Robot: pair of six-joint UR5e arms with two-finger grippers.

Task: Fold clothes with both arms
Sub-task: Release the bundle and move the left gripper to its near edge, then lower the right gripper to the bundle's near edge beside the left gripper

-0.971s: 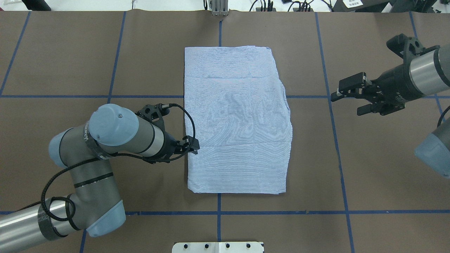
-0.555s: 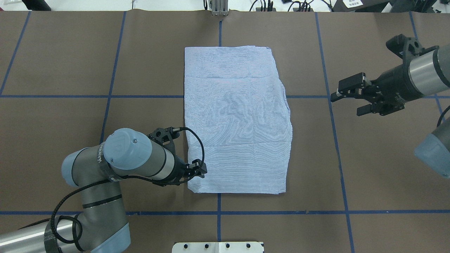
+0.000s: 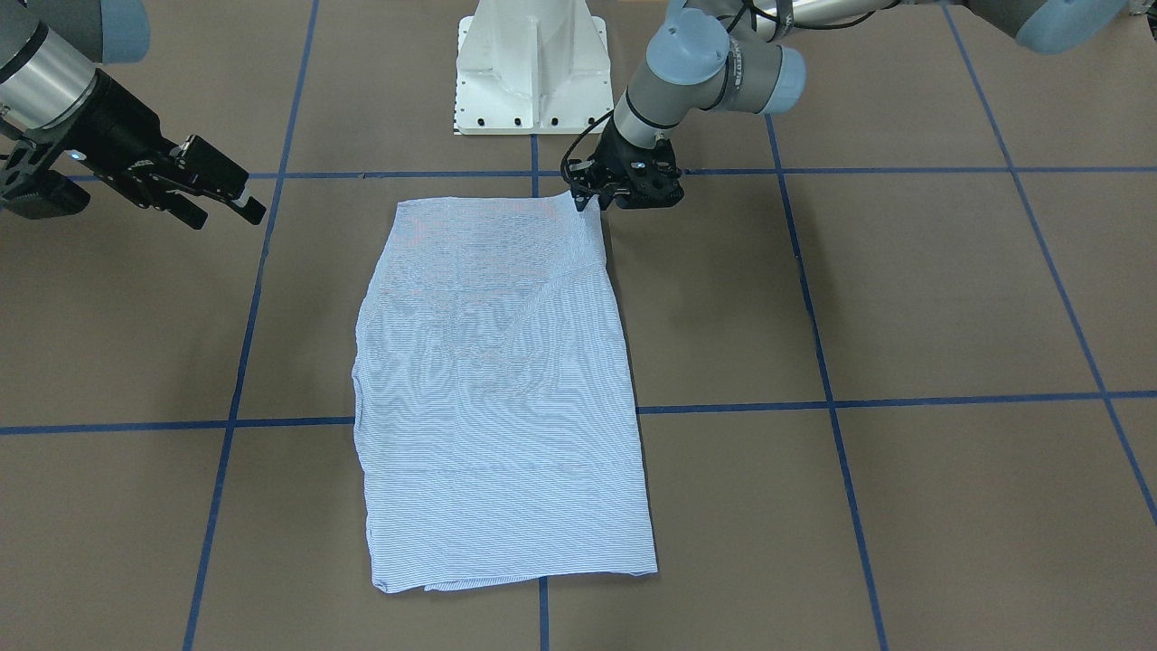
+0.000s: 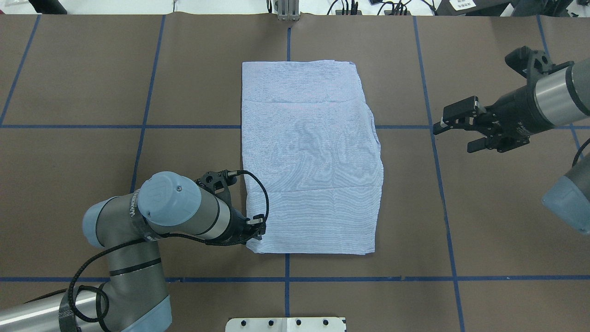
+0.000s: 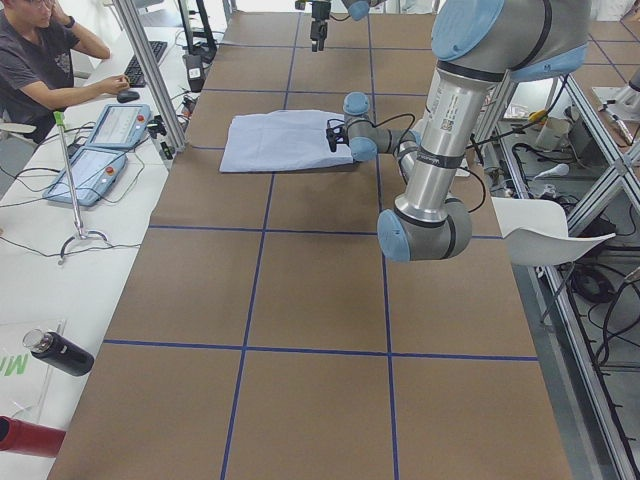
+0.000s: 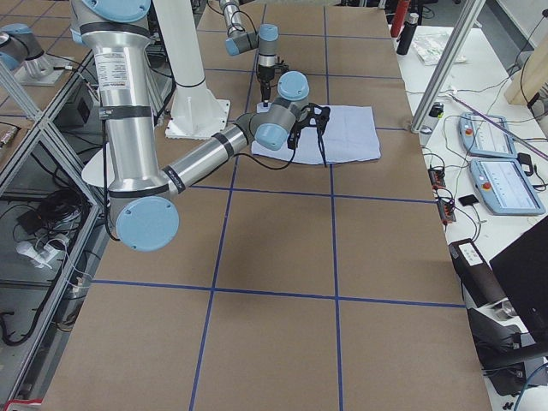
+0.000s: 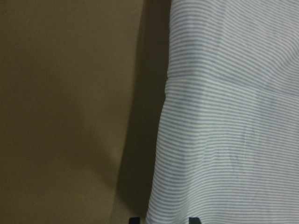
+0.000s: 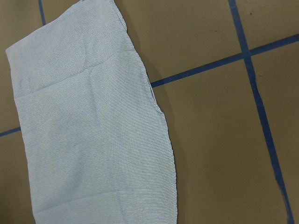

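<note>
Fingers (image 7: 193, 220) of my left gripper (image 4: 257, 227) sit narrowly parted astride the shirt (image 4: 309, 157) corner; my right gripper (image 4: 454, 137) gapes wide, well apart.

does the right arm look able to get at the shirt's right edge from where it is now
Probably yes. The right gripper is open and hovers apart from the shirt, with only bare table between them; the left gripper sits at the opposite edge.

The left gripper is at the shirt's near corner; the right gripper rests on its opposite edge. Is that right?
No. The left gripper is at the near corner of the shirt, but the right gripper hangs apart from it: overhead view.
</note>
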